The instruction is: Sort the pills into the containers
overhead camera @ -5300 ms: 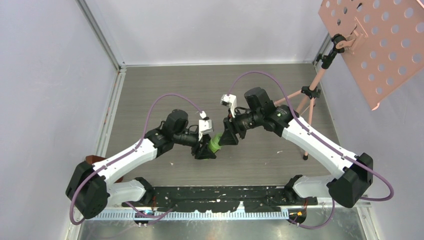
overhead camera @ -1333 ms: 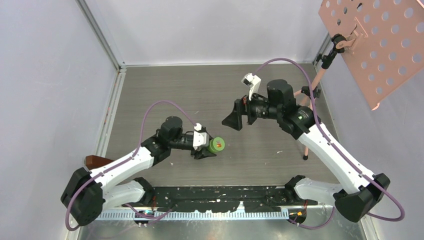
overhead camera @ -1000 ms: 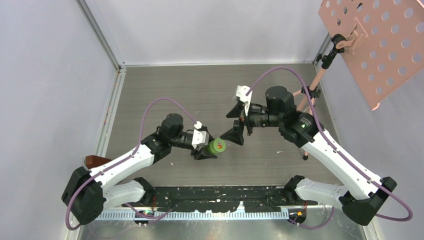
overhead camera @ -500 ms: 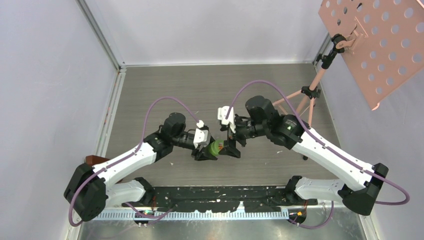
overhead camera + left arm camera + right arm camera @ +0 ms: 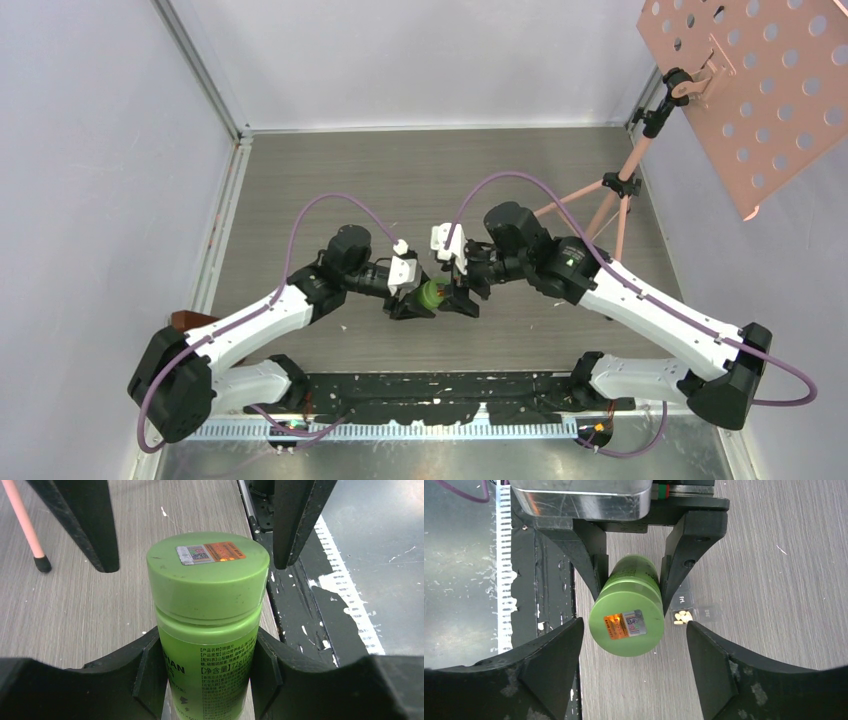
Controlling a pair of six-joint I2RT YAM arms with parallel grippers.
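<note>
A green bottle [image 5: 432,293] with a red-and-silver sticker on its cap [image 5: 207,562] is held above the table, cap pointing right. My left gripper [image 5: 207,650] is shut on the bottle's body. My right gripper [image 5: 634,627] is open, and its two fingers [image 5: 95,525] stand either side of the cap with a gap on each side. Under the bottle on the table lies a dark-grey case [image 5: 689,607]; one compartment holds several pale pills [image 5: 682,616]. The top view hides the case behind the grippers.
A pink tripod [image 5: 615,200] carrying a perforated pink board [image 5: 760,90] stands at the right; its foot [image 5: 42,562] is near the bottle. A black strip [image 5: 440,395] runs along the near table edge. A brown object [image 5: 185,322] sits at the left wall.
My right arm has swung in from the back right and down to the bottle; its jaws now flank the cap and have narrowed slightly. The left gripper keeps its hold, shifted a little.
</note>
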